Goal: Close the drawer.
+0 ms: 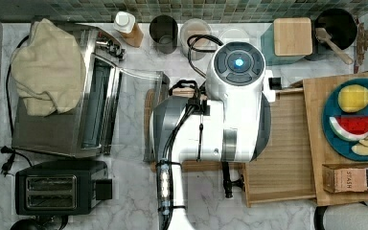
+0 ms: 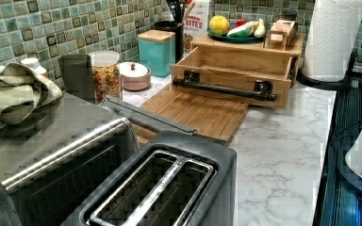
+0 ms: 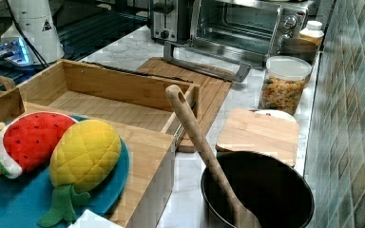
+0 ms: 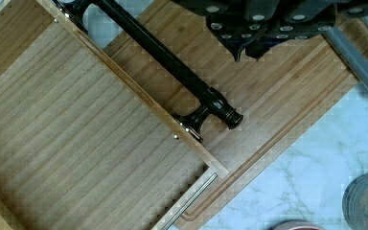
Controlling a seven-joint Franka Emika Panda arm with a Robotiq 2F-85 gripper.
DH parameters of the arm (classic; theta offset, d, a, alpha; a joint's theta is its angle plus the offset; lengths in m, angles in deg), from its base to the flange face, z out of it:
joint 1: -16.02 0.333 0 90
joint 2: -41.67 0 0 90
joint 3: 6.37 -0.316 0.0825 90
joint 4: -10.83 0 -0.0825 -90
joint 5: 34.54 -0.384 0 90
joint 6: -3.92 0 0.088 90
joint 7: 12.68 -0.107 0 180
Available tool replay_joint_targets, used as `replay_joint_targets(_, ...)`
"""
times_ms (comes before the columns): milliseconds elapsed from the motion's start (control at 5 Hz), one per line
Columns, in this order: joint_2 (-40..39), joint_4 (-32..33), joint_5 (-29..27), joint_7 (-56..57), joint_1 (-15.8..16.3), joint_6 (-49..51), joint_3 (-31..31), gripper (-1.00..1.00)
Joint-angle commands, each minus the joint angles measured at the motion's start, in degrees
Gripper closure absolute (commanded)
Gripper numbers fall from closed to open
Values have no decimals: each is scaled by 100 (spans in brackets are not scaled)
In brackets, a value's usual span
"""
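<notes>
Hovering above the cutting board (image 4: 287, 96), the pincer (image 4: 249, 48), grip state unclear, faced the open drawer (image 4: 76, 143) handle (image 4: 172, 62) to push

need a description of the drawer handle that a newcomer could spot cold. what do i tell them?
Start at the wooden box with the fruit plate on top. Its drawer is pulled out over the cutting board. Across the drawer's front panel runs the handle: a dark round bar on two black brackets, the only dark metal part on all that pale wood.
</notes>
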Motion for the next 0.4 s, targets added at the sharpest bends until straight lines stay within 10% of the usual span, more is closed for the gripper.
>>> replay_joint_targets(200,0,2,27,1,-3,-87,4,100)
replay_joint_targets(400,288,565,-13,751,-20,-437,-51,100)
